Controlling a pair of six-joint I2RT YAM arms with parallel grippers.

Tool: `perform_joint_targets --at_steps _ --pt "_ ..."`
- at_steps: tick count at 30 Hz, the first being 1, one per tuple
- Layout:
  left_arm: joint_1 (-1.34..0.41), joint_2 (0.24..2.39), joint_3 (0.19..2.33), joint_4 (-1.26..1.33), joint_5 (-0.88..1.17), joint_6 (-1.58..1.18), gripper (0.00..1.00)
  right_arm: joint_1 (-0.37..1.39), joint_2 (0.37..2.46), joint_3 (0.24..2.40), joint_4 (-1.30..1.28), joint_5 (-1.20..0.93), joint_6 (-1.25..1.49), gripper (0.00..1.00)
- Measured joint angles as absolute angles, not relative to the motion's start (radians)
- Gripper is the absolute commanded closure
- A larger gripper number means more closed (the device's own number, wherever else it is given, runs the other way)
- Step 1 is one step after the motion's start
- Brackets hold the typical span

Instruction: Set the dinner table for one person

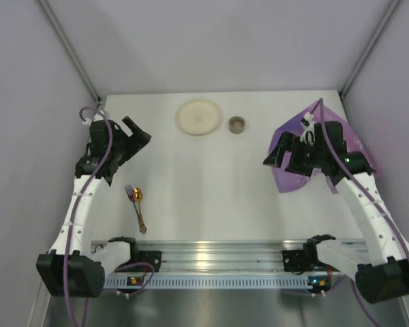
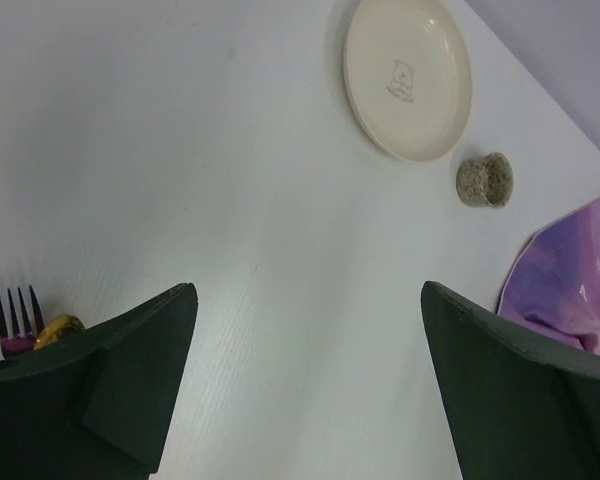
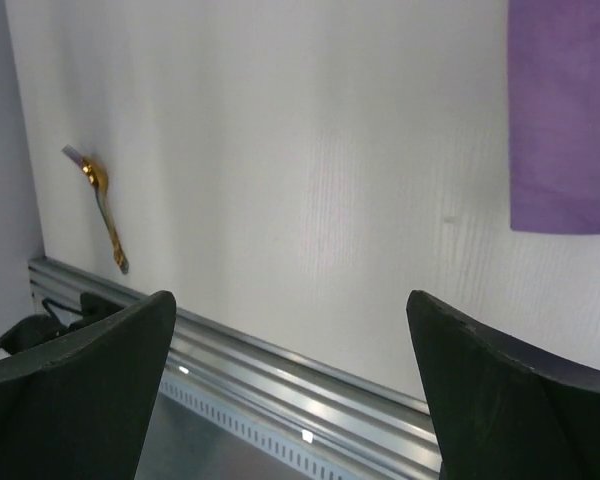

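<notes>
The white dinner table (image 1: 211,184) has a ribbed aluminium rail (image 1: 211,255) along its near edge. A cream plate (image 1: 199,116) and a small speckled cup (image 1: 237,125) sit at the back. A fork and a gold spoon (image 1: 138,204) lie at the near left. A purple placemat (image 1: 293,178) lies at the right, under my right arm. My left gripper (image 1: 138,133) is open and empty above the left side. My right gripper (image 1: 278,158) is open and empty over the placemat's left edge. The plate (image 2: 408,77), cup (image 2: 485,180) and placemat (image 2: 570,285) show in the left wrist view.
Grey enclosure walls stand close on the left, right and back. The rail (image 3: 310,380) and the cutlery (image 3: 105,205) show in the right wrist view, with the placemat (image 3: 565,110) at upper right.
</notes>
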State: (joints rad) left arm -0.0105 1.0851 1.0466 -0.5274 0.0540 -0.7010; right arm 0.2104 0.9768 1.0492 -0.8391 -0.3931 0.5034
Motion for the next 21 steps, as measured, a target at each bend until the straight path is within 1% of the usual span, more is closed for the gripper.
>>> perform_joint_targets --at_steps 2,6,8,11,15,18,19,21 --pt "-0.071 1.077 1.055 -0.548 0.019 -0.701 0.01 0.212 1.095 1.137 -0.859 -0.334 0.480 0.00" --pt "-0.285 1.083 1.087 -0.589 -0.069 -0.701 0.01 0.213 1.406 1.311 -0.878 -0.213 0.428 0.00" --pt "-0.375 1.087 1.094 -0.606 -0.084 -0.712 0.03 0.214 1.532 1.340 -0.879 -0.165 0.412 0.00" --pt "-0.438 1.089 1.094 -0.636 -0.096 -0.741 0.05 0.214 1.685 1.343 -0.902 -0.103 0.399 0.00" --pt "-0.497 1.081 1.093 -0.673 -0.108 -0.773 0.05 0.214 1.790 1.343 -0.935 -0.017 0.391 0.03" --pt "-0.521 1.050 1.088 -0.701 -0.120 -0.781 0.05 0.214 1.811 1.342 -0.936 0.028 0.385 0.10" --pt "-0.521 1.039 1.087 -0.708 -0.124 -0.781 0.05 0.214 1.818 1.341 -0.934 0.038 0.384 0.17" --pt "-0.521 1.016 1.084 -0.722 -0.136 -0.781 0.05 0.214 1.834 1.333 -0.920 0.053 0.382 0.24"
